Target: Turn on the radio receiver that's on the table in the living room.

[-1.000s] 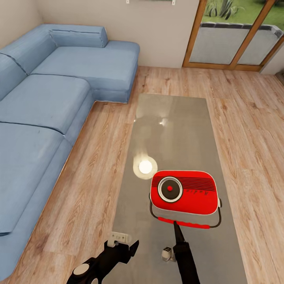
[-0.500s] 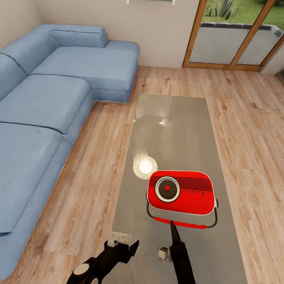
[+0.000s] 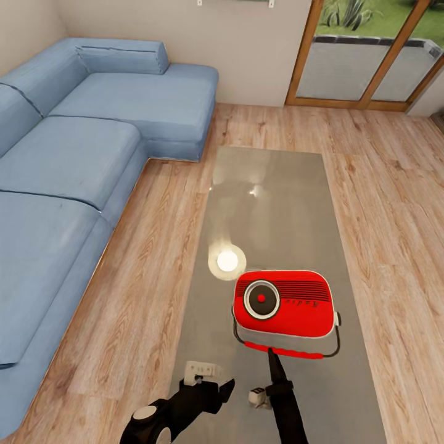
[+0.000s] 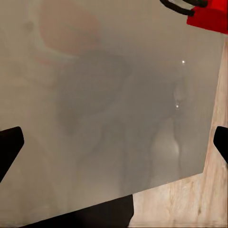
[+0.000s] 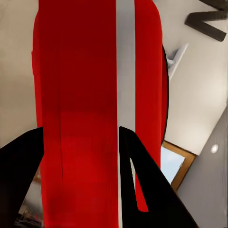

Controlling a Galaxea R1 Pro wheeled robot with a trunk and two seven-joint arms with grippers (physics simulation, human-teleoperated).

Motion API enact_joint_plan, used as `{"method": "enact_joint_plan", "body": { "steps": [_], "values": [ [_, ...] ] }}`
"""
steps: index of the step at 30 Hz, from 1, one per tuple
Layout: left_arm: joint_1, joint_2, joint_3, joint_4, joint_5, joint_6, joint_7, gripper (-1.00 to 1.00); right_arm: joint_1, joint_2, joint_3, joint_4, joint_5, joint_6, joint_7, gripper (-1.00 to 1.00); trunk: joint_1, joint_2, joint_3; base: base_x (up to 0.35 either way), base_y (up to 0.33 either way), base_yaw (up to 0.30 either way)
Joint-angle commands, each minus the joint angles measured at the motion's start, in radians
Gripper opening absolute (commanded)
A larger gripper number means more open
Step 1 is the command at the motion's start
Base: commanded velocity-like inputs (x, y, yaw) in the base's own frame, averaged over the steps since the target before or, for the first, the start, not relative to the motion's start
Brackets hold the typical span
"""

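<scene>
Radio receiver (image 3: 283,303) lies on the grey counter (image 3: 271,185); my right hand (image 3: 272,359), fingers closed, holds its red handle (image 3: 285,352). My left hand (image 3: 206,385) hovers open nearby.

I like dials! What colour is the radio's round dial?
Black with a red centre and silver ring, clearest in the head view.

Blue sectional sofa (image 3: 74,160) along left side, chaise end reaching toward far wall. Beige wall (image 3: 246,43) behind. Wood-framed glass doors (image 3: 370,55) at far right, greenery outside. Light wood plank floor (image 3: 382,185) throughout. Long low bench (image 3: 271,197) with glossy grey top in middle of floor, bright round lamp reflection (image 3: 227,261) on its surface.
</scene>
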Motion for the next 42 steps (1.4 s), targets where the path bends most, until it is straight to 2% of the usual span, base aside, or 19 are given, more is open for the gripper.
{"method": "enact_joint_plan", "body": {
  "steps": [1, 5, 10, 13, 15, 17, 19, 20, 22, 24, 26, 29, 30, 40, 42],
  "values": [
    [-0.002, -0.002, 0.000, 0.000, 0.000, 0.005, -0.001, 1.00, -0.001, 0.013, -0.002, 0.034, 0.009, -0.003, 0.000, -1.00, 0.000, 0.000, 0.000, 0.000, 0.000, 0.000],
    [-0.027, -0.005, 0.000, 0.000, 0.000, 0.014, -0.005, 1.00, -0.001, 0.032, -0.002, 0.084, 0.008, -0.038, 0.003, -1.00, 0.000, 0.000, 0.000, 0.000, 0.000, 0.000],
    [-0.074, -0.009, 0.000, -0.002, 0.000, 0.017, -0.006, 1.00, -0.001, 0.037, -0.003, 0.101, 0.005, -0.059, 0.008, -1.00, 0.000, 0.000, 0.000, 0.000, 0.000, 0.000],
    [-0.137, -0.010, 0.000, -0.003, 0.000, 0.035, -0.018, 1.00, -0.001, 0.037, -0.003, 0.107, 0.003, -0.061, 0.018, -1.00, 0.000, 0.000, 0.000, 0.000, 0.000, 0.000],
    [-0.166, -0.011, 0.000, -0.003, 0.001, 0.061, -0.055, 1.00, -0.001, 0.037, -0.003, 0.108, 0.003, -0.061, 0.019, -1.00, 0.000, 0.000, 0.000, 0.000, 0.000, 0.000],
    [-0.203, -0.011, 0.000, -0.003, 0.000, 0.089, -0.114, 1.00, -0.001, 0.037, -0.004, 0.108, 0.002, -0.061, 0.019, -1.00, 0.000, 0.000, 0.000, 0.000, 0.000, 0.000],
    [-0.262, -0.011, 0.001, -0.003, 0.001, 0.135, -0.188, 1.00, -0.001, 0.037, -0.004, 0.108, 0.002, -0.060, 0.020, -1.00, 0.000, 0.000, 0.000, 0.000, 0.000, 0.000],
    [-0.277, -0.011, 0.001, -0.003, 0.001, 0.148, -0.200, 1.00, -0.001, 0.037, -0.004, 0.108, 0.002, -0.060, 0.020, -1.00, 0.000, 0.000, 0.000, 0.000, 0.000, 0.000],
    [-0.343, -0.011, 0.001, -0.003, 0.002, 0.202, -0.235, 1.00, -0.001, 0.037, -0.004, 0.108, 0.002, -0.061, 0.020, -1.00, 0.000, 0.000, 0.000, 0.000, 0.000, 0.000],
    [-0.382, -0.011, 0.002, -0.003, 0.006, 0.219, -0.244, 1.00, -0.001, 0.037, -0.004, 0.108, 0.002, -0.061, 0.020, -1.00, 0.000, 0.000, 0.000, 0.000, 0.000, 0.000],
    [-0.451, -0.011, 0.002, -0.003, 0.052, 0.266, -0.250, 1.00, -0.001, 0.036, -0.005, 0.108, 0.002, -0.061, 0.020, -1.00, 0.000, 0.000, 0.000, 0.000, 0.000, 0.000],
    [-0.556, -0.011, 0.002, -0.003, 0.143, 0.349, -0.252, 1.00, -0.001, 0.037, -0.004, 0.108, 0.003, -0.061, 0.019, -1.00, 0.000, 0.000, 0.000, 0.000, 0.000, 0.000],
    [-0.580, -0.011, 0.002, -0.002, 0.157, 0.363, -0.252, 1.00, -0.001, 0.037, -0.004, 0.108, 0.003, -0.060, 0.019, -1.00, 0.000, 0.000, 0.000, 0.000, 0.000, 0.000],
    [-0.731, -0.011, 0.003, 0.013, 0.196, 0.396, -0.249, 1.00, -0.001, 0.037, -0.004, 0.108, 0.004, -0.059, 0.013, -1.00, 0.000, 0.000, 0.000, 0.000, 0.000, 0.000],
    [-0.742, -0.011, 0.003, 0.023, 0.204, 0.397, -0.246, 1.00, -0.001, 0.038, -0.004, 0.108, 0.004, -0.058, 0.011, -1.00, 0.000, 0.000, 0.000, 0.000, 0.000, 0.000]
  ]
}}
